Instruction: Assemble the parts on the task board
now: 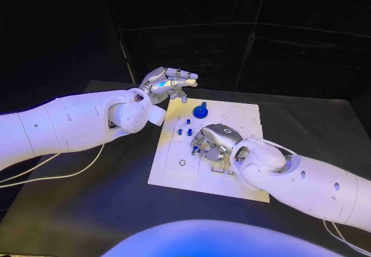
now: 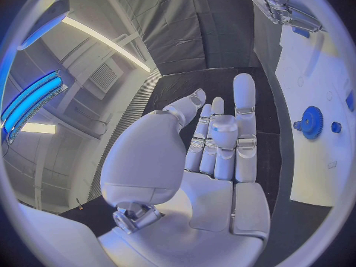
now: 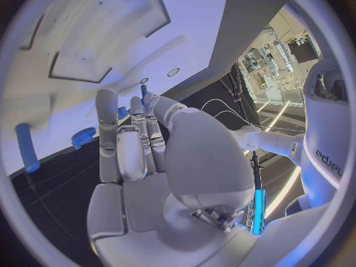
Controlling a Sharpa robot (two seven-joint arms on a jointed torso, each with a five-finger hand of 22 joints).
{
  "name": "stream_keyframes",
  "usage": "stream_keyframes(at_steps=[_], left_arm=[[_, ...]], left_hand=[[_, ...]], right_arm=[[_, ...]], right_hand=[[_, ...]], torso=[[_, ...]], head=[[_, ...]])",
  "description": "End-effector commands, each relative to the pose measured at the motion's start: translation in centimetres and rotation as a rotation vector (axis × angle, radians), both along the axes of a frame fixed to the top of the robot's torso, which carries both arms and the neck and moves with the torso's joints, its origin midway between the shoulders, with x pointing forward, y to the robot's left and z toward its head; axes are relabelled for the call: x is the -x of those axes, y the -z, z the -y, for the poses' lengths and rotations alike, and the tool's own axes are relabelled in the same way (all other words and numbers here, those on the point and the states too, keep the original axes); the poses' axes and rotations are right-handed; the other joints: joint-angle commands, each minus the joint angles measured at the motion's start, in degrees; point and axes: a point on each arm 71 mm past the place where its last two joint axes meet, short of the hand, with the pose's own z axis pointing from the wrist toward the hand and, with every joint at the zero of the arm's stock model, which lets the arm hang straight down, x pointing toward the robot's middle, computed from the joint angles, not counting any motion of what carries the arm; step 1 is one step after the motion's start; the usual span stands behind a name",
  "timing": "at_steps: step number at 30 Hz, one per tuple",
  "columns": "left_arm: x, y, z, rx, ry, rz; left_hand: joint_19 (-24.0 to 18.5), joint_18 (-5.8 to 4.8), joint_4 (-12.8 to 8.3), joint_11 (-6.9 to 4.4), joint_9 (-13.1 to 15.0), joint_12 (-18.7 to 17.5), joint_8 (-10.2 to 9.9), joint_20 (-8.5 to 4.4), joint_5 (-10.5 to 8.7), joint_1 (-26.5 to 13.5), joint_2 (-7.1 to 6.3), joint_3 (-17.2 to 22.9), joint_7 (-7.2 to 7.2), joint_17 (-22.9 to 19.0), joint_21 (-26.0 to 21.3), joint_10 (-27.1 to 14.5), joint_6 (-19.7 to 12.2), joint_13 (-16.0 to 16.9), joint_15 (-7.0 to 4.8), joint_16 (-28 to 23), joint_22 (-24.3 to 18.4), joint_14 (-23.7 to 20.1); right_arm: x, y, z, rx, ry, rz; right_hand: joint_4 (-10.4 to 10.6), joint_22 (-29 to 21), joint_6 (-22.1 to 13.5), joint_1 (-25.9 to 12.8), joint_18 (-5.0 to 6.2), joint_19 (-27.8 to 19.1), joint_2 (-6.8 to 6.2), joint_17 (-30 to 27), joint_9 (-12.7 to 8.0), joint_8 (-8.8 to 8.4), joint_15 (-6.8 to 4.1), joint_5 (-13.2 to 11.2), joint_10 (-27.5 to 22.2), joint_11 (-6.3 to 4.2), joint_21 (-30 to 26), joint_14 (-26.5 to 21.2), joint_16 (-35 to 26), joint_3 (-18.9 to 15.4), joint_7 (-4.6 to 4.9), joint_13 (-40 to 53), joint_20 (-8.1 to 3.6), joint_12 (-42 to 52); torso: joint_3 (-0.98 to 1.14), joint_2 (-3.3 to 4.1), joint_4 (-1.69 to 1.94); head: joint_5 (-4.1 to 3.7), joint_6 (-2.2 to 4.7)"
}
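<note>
The white task board (image 1: pixel 232 176) lies in the middle of the black table. A blue gear (image 1: pixel 201 111) stands near its far edge, with three small blue pegs (image 1: pixel 183 130) closer in. My left hand (image 1: pixel 166 83) hovers beyond the board's far left corner, fingers stretched out and holding nothing (image 2: pixel 219 142); the gear (image 2: pixel 311 121) lies off to its side. My right hand (image 1: pixel 213 142) reaches down over the board's middle, fingers closed on a small blue peg. A blue cylinder (image 3: pixel 27 147) lies on the board near that hand, beside the gear (image 3: pixel 83 136).
Recesses and holes are cut into the board (image 3: pixel 89 47). Cables (image 1: pixel 69 171) trail over the table under my left arm. Black table (image 1: pixel 93 214) surrounds the board on every side.
</note>
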Motion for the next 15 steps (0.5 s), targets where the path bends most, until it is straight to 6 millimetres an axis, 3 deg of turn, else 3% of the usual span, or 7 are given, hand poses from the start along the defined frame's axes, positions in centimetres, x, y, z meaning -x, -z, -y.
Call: stream_keyframes(at_steps=[1,8,15], left_arm=[[0.01,-0.21,0.16,0.009,0.017,0.017],[-0.01,-0.20,0.10,0.008,0.017,0.015],[-0.02,-0.19,0.04,0.007,0.017,0.014]], left_hand=[[-0.1,0.64,0.1,-0.12,0.0,0.3,-0.3,0.13,-0.15,-0.2,0.33,-0.4,0.06,0.0,-0.4,-0.5,-0.5,-0.1,0.06,0.0,-0.1,-0.1],[-0.2,0.64,0.1,-0.10,0.0,0.3,-0.3,0.15,-0.15,-0.2,0.35,-0.4,0.09,0.0,-0.4,-0.5,-0.6,-0.1,0.09,0.0,-0.1,-0.2],[-0.2,0.64,0.2,-0.07,0.0,0.3,-0.4,0.17,-0.15,-0.2,0.34,-0.4,0.12,0.0,-0.4,-0.6,-0.6,-0.1,0.11,0.0,-0.1,-0.2]], right_arm=[[0.08,0.02,-0.20,0.027,-0.011,0.004],[0.21,0.07,-0.32,0.037,-0.017,-0.005],[0.15,0.23,-0.20,0.050,-0.015,-0.013]], right_hand=[[0.1,-0.1,0.2,-0.4,0.16,0.0,0.01,0.0,0.0,-0.23,-0.16,-0.2,0.3,0.23,0.1,2.0,0.3,0.3,0.22,-0.1,0.20,-0.3],[0.2,0.0,0.3,-0.5,0.15,0.0,0.00,-0.1,0.0,-0.23,-0.16,-0.2,0.3,0.23,0.1,2.0,0.3,0.3,0.22,-0.1,0.20,-0.3],[0.2,0.0,0.3,-0.5,0.16,0.0,0.00,-0.2,0.0,-0.22,-0.16,-0.2,0.3,0.22,0.1,1.9,0.2,0.3,0.20,-0.1,0.21,-0.3]], torso=[[-0.02,-0.03,-0.01],[0.01,0.00,0.01],[-0.01,-0.02,0.07]], head=[[0.09,-0.02],[0.47,0.16],[0.61,-0.14]])
